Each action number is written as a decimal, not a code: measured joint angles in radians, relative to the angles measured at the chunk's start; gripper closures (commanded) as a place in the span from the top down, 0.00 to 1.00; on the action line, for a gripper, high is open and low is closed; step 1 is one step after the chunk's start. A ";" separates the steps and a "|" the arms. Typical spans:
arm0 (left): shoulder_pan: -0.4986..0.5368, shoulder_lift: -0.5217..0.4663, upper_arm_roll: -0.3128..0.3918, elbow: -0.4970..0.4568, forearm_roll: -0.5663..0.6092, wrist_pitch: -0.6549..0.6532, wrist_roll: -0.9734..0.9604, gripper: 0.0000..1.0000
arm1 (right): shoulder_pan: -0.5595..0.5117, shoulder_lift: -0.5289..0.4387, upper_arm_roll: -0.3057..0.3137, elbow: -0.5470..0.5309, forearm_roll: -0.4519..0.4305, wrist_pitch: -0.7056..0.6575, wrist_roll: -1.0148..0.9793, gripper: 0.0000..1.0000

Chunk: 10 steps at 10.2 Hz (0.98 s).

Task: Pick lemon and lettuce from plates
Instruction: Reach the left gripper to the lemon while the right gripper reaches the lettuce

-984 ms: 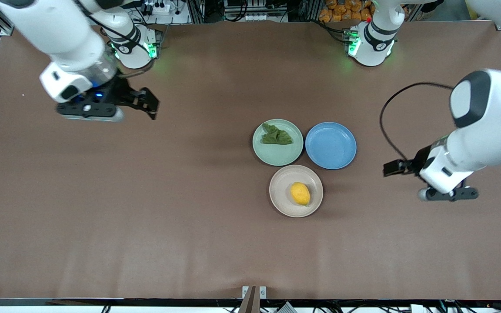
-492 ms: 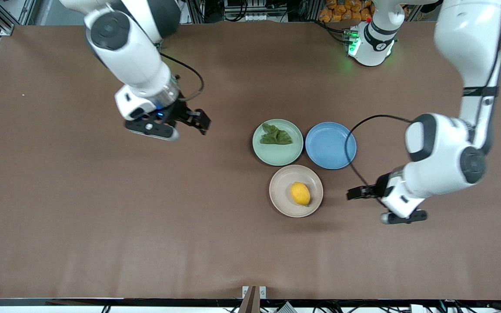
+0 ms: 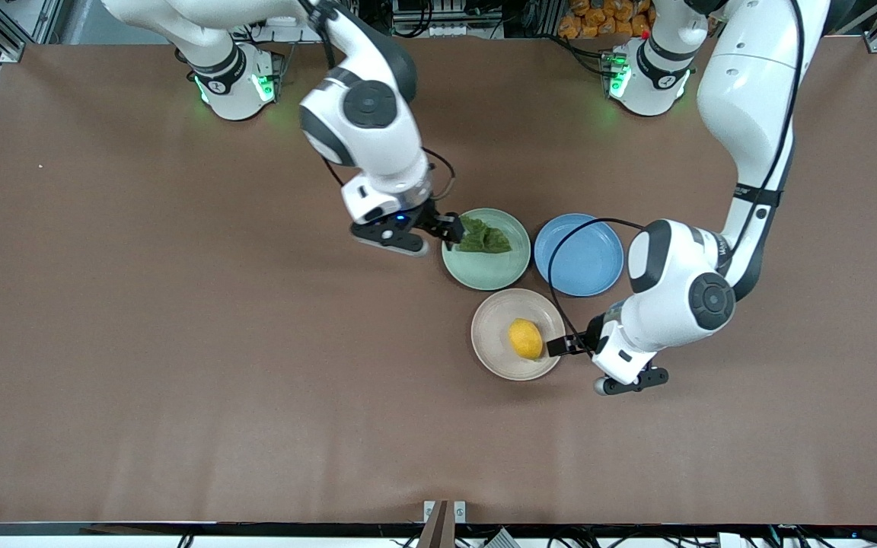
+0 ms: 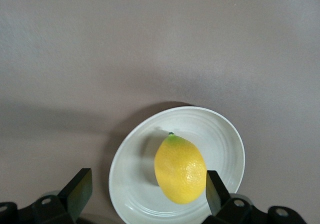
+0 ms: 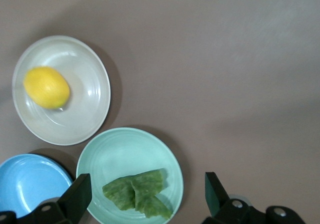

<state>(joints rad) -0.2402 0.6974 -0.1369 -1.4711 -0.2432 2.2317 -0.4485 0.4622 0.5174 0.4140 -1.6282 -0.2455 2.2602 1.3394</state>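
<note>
The yellow lemon (image 3: 525, 339) lies on the beige plate (image 3: 493, 352). The dark green lettuce (image 3: 484, 237) lies on the mint plate (image 3: 486, 272). My left gripper (image 3: 558, 346) is open over the beige plate's rim, beside the lemon. In the left wrist view the lemon (image 4: 180, 169) sits on the plate (image 4: 220, 134) close to one finger of the open left gripper (image 4: 147, 191). My right gripper (image 3: 450, 228) is open over the mint plate's rim, beside the lettuce. In the right wrist view the lettuce (image 5: 137, 193) lies between the fingers of the open right gripper (image 5: 145, 196).
An empty blue plate (image 3: 579, 254) sits beside the mint plate, toward the left arm's end of the table. It also shows in the right wrist view (image 5: 25, 181), as do the beige plate (image 5: 85, 108) and the lemon (image 5: 46, 87). The table is brown.
Both arms have swung in toward the plates. The right gripper has come to the mint plate's rim, the left gripper to the beige plate's rim. Lemon and lettuce have not moved.
</note>
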 measured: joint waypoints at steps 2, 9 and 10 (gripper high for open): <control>-0.018 0.017 0.000 0.001 0.000 0.005 -0.064 1.00 | 0.066 0.082 0.001 0.017 -0.098 0.024 0.180 1.00; -0.044 0.083 -0.002 0.004 -0.027 0.029 -0.068 1.00 | 0.184 0.257 0.000 0.075 -0.339 0.100 0.403 0.98; -0.055 0.092 -0.002 0.004 -0.027 0.030 -0.068 1.00 | 0.195 0.281 0.000 0.107 -0.367 0.098 0.410 0.97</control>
<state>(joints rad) -0.2948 0.7893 -0.1391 -1.4670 -0.2701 2.2622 -0.5166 0.6568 0.7987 0.4144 -1.5209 -0.6122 2.3582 1.7492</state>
